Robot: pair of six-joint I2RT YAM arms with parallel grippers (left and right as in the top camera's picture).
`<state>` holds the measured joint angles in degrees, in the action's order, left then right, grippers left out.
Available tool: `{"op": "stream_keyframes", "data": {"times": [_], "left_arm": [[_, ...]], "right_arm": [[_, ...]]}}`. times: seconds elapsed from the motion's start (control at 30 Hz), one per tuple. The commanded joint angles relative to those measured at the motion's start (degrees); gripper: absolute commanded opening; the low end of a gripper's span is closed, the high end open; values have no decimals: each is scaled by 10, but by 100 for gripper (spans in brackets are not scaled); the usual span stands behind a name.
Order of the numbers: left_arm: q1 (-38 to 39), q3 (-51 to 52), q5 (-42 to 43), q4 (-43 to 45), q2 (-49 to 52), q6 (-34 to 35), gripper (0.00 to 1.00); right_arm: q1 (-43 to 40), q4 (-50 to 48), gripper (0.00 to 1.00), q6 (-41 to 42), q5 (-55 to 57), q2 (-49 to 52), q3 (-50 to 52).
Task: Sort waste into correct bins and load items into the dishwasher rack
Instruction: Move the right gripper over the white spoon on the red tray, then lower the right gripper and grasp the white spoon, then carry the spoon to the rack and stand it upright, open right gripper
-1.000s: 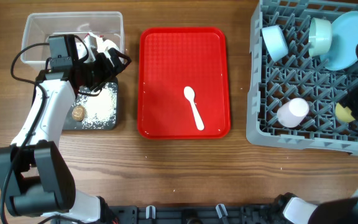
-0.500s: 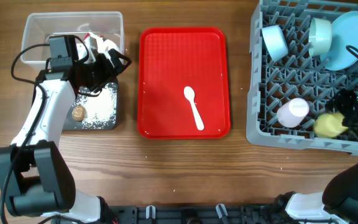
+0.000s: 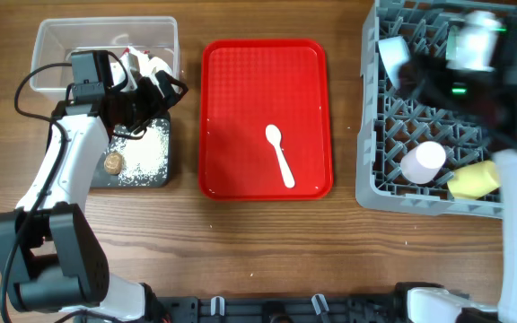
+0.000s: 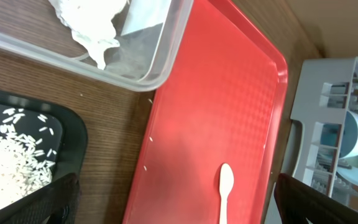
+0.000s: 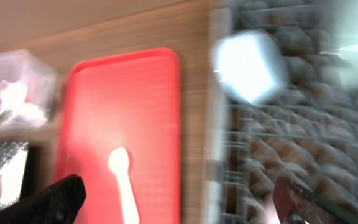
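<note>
A white plastic spoon (image 3: 280, 154) lies on the red tray (image 3: 232, 108); it also shows in the left wrist view (image 4: 225, 186) and the right wrist view (image 5: 122, 174). The grey dishwasher rack (image 3: 371, 135) holds a white cup (image 3: 423, 162), a yellow item (image 3: 474, 179) and a pale blue cup (image 5: 250, 65). My left gripper (image 3: 155, 90) is open and empty, between the clear bin (image 3: 61, 36) and the black tray (image 3: 151, 175). My right gripper (image 3: 397, 63) is blurred, open and empty, over the rack's left part.
The clear bin holds crumpled white waste (image 4: 95, 25). The black tray carries scattered rice (image 3: 146, 148) and a round brown piece (image 3: 113, 162). My right arm crosses above the rack's right half and hides the dishes at its back.
My right arm has swung from the rack's front right corner up and left across the rack. The yellow item now lies free in the rack. The left arm has not moved.
</note>
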<state>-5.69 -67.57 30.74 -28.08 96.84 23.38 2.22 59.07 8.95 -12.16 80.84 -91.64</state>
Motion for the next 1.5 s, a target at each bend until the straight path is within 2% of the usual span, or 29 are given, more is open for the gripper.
{"op": "stream_keyframes", "data": {"times": [0.0,0.1,0.2,0.23,0.3,0.37,0.53,0.67,0.87,0.93,0.97,1.07,1.17,1.3,1.47], "left_arm": [[-2,-2,-18,-1,-5,-9,100],[-2,-2,-19,-13,-5,-9,100],[-2,-2,-40,-25,-5,-9,100],[-2,-2,-51,-29,-5,-9,100],[-2,-2,-52,-29,-5,-9,100],[-2,-2,-52,-29,-5,-9,100],[-2,-2,-73,-29,-5,-9,100],[-2,-2,-73,-29,-5,-9,100],[-2,-2,-73,-29,-5,-9,100],[-2,-2,-73,-29,-5,-9,100],[-2,-2,-73,-29,-5,-9,100],[-2,-2,-73,-29,-5,-9,100],[-2,-2,-73,-29,-5,-9,100],[-2,-2,-73,-29,-5,-9,100],[-2,-2,-73,-29,-5,-9,100]], "right_arm": [[193,-45,100,17,38,91,2],[293,-40,100,37,125,216,2],[307,-5,100,52,95,302,2],[313,11,96,61,96,329,2],[316,30,80,74,96,353,4],[317,26,73,92,95,354,28],[327,-30,71,93,71,354,114],[332,-48,67,97,71,354,122],[333,-104,55,106,70,354,191],[333,-108,45,107,72,354,192],[333,-112,36,108,72,354,192],[333,-112,26,108,72,354,192],[333,-111,23,107,72,354,192],[328,-98,12,107,72,354,189],[325,-74,9,107,72,342,154]]}}
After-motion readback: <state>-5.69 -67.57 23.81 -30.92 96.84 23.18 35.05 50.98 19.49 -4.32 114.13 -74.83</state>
